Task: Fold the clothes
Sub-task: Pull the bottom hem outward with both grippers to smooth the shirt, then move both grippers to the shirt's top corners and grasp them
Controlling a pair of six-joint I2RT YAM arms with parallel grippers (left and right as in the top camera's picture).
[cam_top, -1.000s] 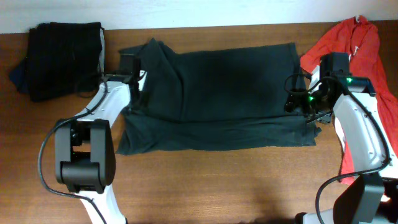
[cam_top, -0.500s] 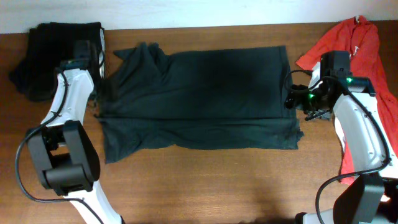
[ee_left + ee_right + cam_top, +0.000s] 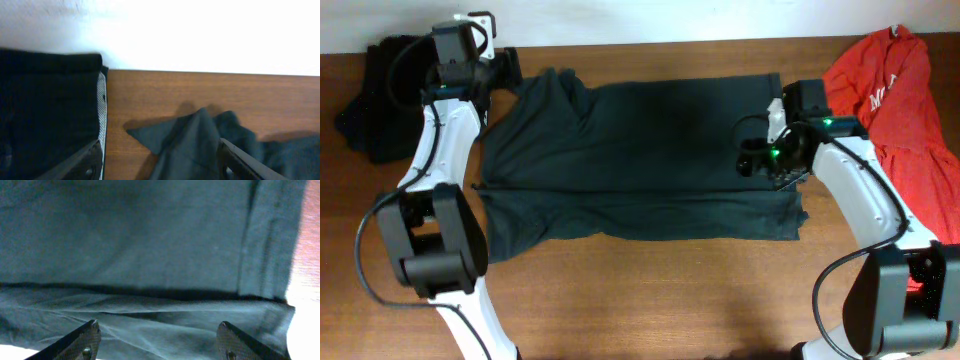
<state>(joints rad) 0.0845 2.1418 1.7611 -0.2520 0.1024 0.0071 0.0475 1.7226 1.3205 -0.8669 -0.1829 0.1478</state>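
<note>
Mid-table, dark shirt lies folded lengthwise, creased, on brown table; white wall far. Left gripper and right gripper: jaws wide.

A: Carrying surface?

B: Brown wooden table, backed by a pale wall along the far edge.

A: Lying directly on it?

B: Dark charcoal T-shirt, spread across the middle, folded lengthwise, with a lower layer showing along the near edge. Right end under the right gripper. Bunched sleeve just below the left gripper.

A: Anything else?

B: Black folded garment with a pale striped edge, off to the left gripper's left, parted from the sleeve by a strip of bare wood. Crumpled red T-shirt with white lettering, out to the right gripper's right, apart from the charcoal cloth.
</note>
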